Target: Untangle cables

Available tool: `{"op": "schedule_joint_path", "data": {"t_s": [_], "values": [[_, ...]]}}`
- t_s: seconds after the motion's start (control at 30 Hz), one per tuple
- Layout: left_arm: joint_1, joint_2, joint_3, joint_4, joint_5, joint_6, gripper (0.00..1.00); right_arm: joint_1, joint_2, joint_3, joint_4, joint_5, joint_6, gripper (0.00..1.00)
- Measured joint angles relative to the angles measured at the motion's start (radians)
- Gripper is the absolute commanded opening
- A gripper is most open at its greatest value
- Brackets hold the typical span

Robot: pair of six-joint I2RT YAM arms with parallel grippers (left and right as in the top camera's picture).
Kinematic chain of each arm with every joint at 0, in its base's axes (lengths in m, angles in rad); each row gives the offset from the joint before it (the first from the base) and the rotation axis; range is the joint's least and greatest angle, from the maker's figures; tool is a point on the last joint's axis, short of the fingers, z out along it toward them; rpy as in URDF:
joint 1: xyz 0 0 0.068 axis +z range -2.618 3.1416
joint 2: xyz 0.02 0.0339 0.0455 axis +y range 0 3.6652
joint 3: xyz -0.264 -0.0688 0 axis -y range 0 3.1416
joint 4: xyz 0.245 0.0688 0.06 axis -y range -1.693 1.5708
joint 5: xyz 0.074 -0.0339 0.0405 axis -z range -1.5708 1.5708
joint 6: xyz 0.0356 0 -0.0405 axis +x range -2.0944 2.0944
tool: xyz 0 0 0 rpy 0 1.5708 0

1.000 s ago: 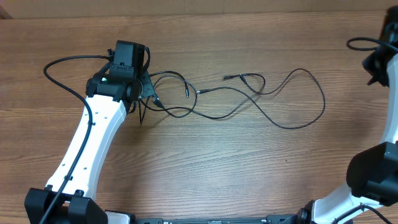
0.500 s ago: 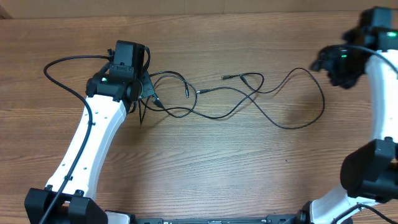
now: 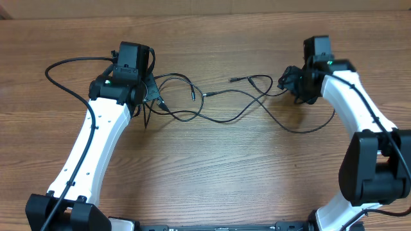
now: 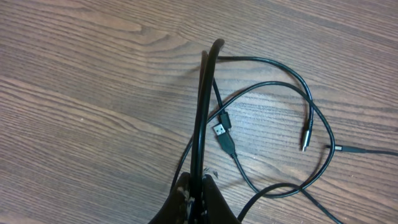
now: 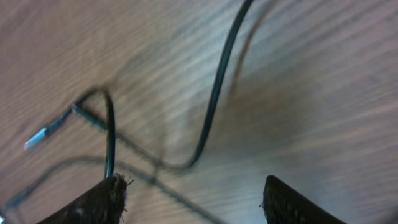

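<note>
Cables (image 3: 218,120) lie in a loose tangle across the middle of the table (image 3: 212,186). The crossings cluster toward the left, and one long loop (image 3: 308,131) runs out to the right. The left gripper (image 4: 198,185) is clamped on a strand at the left end of the tangle. In the left wrist view the strand rises from between the closed jaws, with a USB plug (image 4: 221,132) lying just beside it and a smaller plug (image 4: 305,140) farther right. The right gripper (image 5: 194,198) is spread wide and holds nothing, hovering above the right part of the cables. Its view is blurred, but we make out one strand (image 5: 214,93) curving below the fingers and a plug tip (image 5: 38,137) at the left. We judge the step in hand to be the right-hand pick, with the left acting as anchor. To do it well, we would centre a single strand between the open jaws, clear of the crossing near the plug tip. We would descend until the pads straddle it at the table surface and close fully, the cord being thin. Then we would draw rightward slowly against the left hold. Risk: catching two strands would tighten the tangle.
</note>
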Motion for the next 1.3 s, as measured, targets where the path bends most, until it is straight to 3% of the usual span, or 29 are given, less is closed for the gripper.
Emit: {"op": "schedule_joint_path", "data": {"t_s": [0.13,0.17,0.4,0.53,0.67,0.93,1.07,1.3], "values": [[0.000,0.000,0.000,0.000,0.000,0.000,0.04,0.009,0.001,-0.103,0.175,0.023,0.056,0.62],[0.000,0.000,0.000,0.000,0.000,0.000,0.04,0.013,0.001,-0.128,0.221,0.025,0.068,0.51],[0.000,0.000,0.000,0.000,0.000,0.000,0.04,0.032,0.002,-0.212,0.308,0.046,0.142,0.04],[0.000,0.000,0.000,0.000,0.000,0.000,0.04,0.024,0.002,-0.209,0.270,0.087,0.146,0.04],[0.000,0.000,0.000,-0.001,0.000,0.000,0.04,-0.043,0.002,-0.148,0.123,0.155,0.114,0.04],[0.000,0.000,0.000,-0.008,0.000,0.000,0.04,-0.300,-0.010,0.229,-0.158,0.356,-0.008,0.04],[0.000,0.000,0.000,-0.011,0.000,0.000,0.04,-0.401,-0.030,0.357,-0.202,0.420,-0.039,0.04],[0.000,0.000,0.000,-0.024,0.000,0.000,0.04,-0.468,-0.042,0.415,-0.217,0.582,-0.056,0.04]]}}
